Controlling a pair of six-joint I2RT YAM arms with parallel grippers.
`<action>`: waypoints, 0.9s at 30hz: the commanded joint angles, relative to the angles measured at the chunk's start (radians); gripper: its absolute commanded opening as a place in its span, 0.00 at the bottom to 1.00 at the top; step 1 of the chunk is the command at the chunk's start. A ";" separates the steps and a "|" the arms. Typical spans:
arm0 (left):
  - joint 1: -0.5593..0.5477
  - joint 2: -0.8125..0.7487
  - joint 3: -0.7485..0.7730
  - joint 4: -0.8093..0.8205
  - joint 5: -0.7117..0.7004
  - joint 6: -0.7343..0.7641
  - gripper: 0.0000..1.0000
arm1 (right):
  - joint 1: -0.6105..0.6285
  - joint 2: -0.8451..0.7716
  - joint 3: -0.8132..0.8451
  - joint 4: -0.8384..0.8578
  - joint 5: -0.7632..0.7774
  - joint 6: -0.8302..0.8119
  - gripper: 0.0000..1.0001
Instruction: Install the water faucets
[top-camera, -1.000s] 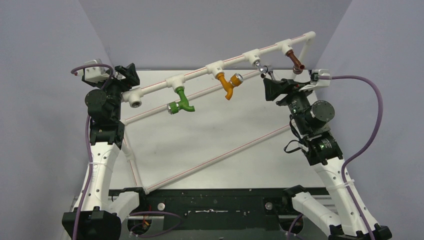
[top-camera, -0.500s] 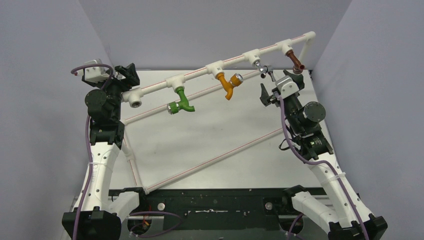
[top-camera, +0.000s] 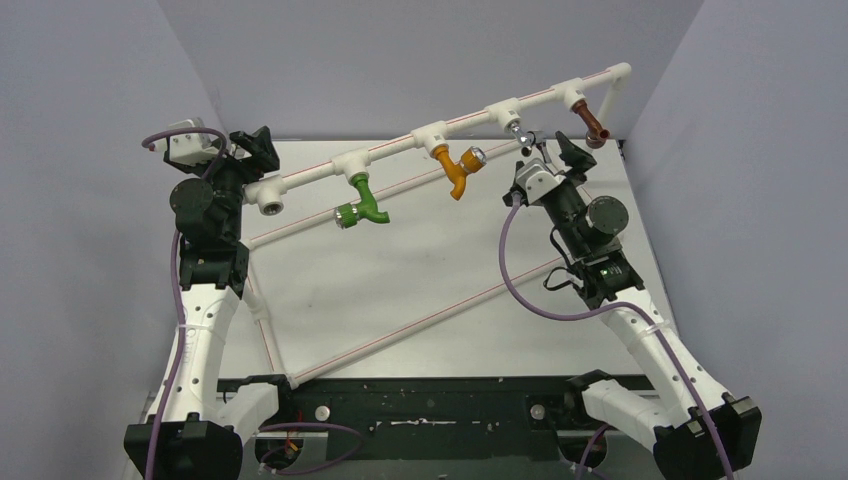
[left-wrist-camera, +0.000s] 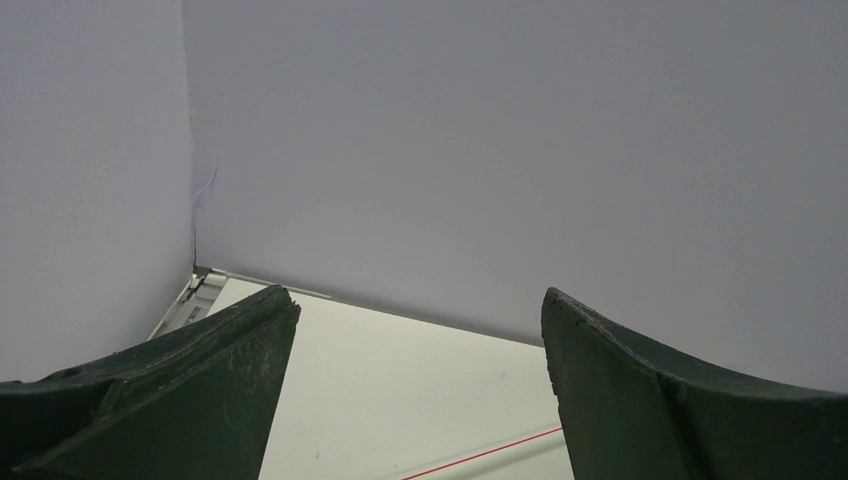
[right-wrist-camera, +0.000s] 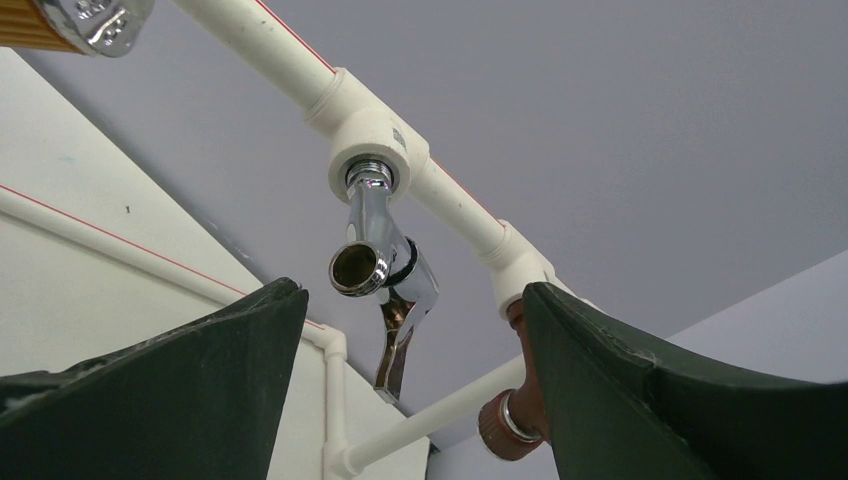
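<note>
In the right wrist view, the top left corner is cutting off the orange tap (right-wrist-camera: 60, 18), leaving only its capped end showing. The right finger of the right gripper (right-wrist-camera: 412, 292) is hiding most of the brown tap (right-wrist-camera: 497, 432), and the bottom edge is cropping both fingers. From above, the chrome faucet (top-camera: 524, 137) is showing too small to tell how deep it is sitting in its white fitting (top-camera: 503, 109). In the left wrist view, the bottom edge is cutting off the left gripper (left-wrist-camera: 420, 295) and the red-lined pipe (left-wrist-camera: 480, 455). The overhead picture's bottom edge is cropping the left arm's base (top-camera: 183, 448) and the right arm's base (top-camera: 705, 440).
</note>
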 joint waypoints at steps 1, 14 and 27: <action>0.012 0.056 -0.091 -0.293 0.055 0.006 0.90 | 0.008 0.033 0.029 0.128 -0.001 -0.048 0.79; 0.016 0.059 -0.089 -0.294 0.056 0.007 0.90 | 0.026 0.120 0.097 0.148 0.012 -0.031 0.65; 0.017 0.061 -0.088 -0.294 0.056 0.007 0.90 | 0.031 0.164 0.135 0.140 0.014 -0.005 0.45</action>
